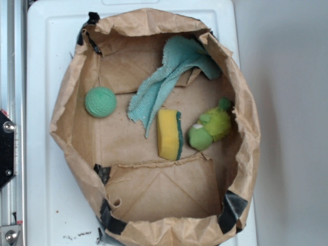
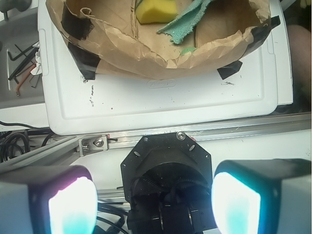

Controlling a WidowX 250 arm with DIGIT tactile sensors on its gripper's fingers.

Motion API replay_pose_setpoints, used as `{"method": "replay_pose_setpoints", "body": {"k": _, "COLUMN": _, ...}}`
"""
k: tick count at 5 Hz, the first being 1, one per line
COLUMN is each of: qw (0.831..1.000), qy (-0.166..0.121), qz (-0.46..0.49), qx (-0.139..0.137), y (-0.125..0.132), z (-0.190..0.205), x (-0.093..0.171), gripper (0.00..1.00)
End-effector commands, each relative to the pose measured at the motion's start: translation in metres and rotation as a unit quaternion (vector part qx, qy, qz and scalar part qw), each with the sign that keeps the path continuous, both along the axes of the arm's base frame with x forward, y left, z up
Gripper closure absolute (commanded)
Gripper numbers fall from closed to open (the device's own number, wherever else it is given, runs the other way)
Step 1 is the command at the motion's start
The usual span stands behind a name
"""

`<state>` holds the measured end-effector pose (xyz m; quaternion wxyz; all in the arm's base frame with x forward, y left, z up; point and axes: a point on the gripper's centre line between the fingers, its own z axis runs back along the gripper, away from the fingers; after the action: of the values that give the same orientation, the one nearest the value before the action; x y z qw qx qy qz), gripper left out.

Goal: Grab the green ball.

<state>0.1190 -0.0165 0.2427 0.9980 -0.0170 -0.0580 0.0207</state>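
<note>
A white tray (image 1: 46,169) is seen bearing a cut-down brown paper bag (image 1: 69,92). Inside the bag, a teal cloth (image 1: 164,84) is draped from the rim toward the centre, a yellow sponge (image 1: 168,134) lies just beside its lower end, and a lime plush toy (image 1: 210,130) sits right of the sponge. The green ball (image 1: 100,101) is found at the left wall, apart from the rest. The gripper (image 2: 155,197) is held off the tray, fingers spread wide, nothing grasped.

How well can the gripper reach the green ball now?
Probably yes. The green ball lies alone on the bag's floor, apart from the cloth. The open gripper must only clear the paper bag's wall.
</note>
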Motion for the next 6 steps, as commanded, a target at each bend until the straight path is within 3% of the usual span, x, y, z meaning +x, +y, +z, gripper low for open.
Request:
{"method": "replay_pose_setpoints", "body": {"k": 1, "qw": 1.000, "qy": 0.000, "qz": 0.000, "qx": 0.000, "y": 0.000, "z": 0.000, "x": 0.000, "gripper": 0.00}}
{"method": "replay_pose_setpoints", "body": {"k": 3, "qw": 1.000, "qy": 0.005, "qz": 0.001, "qx": 0.010, "y": 0.036, "z": -0.030, "x": 0.084, "gripper": 0.00}}
{"method": "replay_pose_setpoints", "body": {"k": 4, "qw": 1.000, "qy": 0.002, "qz": -0.025, "qx": -0.004, "y": 0.052, "z": -0.038, "x": 0.107, "gripper": 0.00}}
{"method": "replay_pose_setpoints", "body": {"k": 6, "qw": 0.995, "qy": -0.017, "qz": -0.096, "qx": 0.001, "y": 0.080, "z": -0.065, "x": 0.131, "gripper": 0.00}}
